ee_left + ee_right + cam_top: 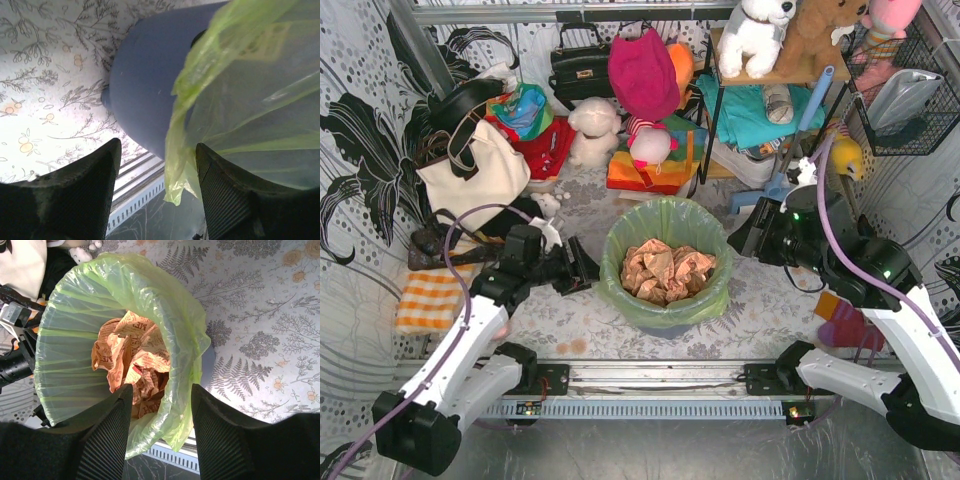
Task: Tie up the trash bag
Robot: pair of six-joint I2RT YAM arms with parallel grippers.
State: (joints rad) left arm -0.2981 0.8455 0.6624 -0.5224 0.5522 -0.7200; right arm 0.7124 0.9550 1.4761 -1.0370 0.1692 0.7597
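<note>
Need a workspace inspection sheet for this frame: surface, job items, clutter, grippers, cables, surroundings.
Surface: floral-print table cloth; metal rail along the near edge.
Job's things: trash bag untied, lining the bin, rim folded over it; crumpled brown paper inside.
Clutter: cream tote bag, orange checked cloth, plush toys behind the bin.
Grippers: left gripper open beside the bin, the bag's hanging edge between its fingers; right gripper open at the bag's rim.
Cables: purple cables along both arms, away from the bag.
Surroundings: patterned curtains, shelf, wire basket.
</note>
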